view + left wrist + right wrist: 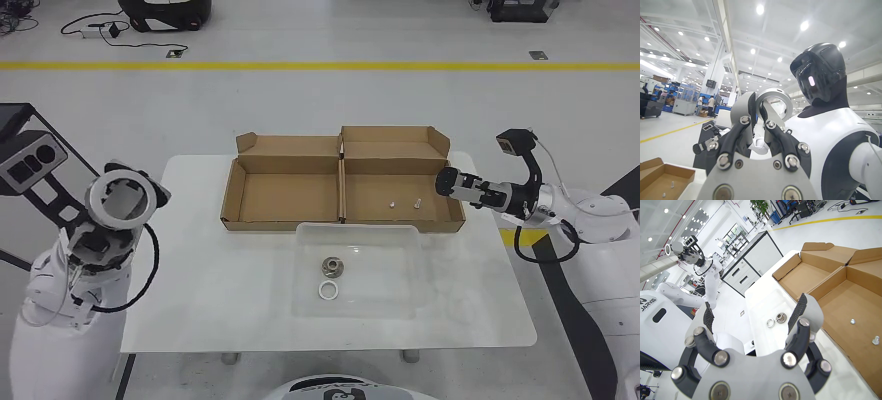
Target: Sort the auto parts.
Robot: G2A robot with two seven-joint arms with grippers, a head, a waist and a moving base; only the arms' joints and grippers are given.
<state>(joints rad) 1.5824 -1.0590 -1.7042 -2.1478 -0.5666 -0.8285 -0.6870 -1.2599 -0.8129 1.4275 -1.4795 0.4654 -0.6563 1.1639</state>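
Ring (774, 92), clamped in left claw (757, 106) at frame left, should go gently into the box (285, 198) left of centre; right claw (755, 298) is apart.

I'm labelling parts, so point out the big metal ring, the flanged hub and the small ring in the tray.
big metal ring (773, 92), left wrist view, upper outer band.
flanged hub (780, 317), right wrist view, central collar.
small ring (770, 326), right wrist view, side wall.

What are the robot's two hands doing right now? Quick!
Left gripper: shut on the big metal ring, up in the air.
Right gripper: open, holding nothing.
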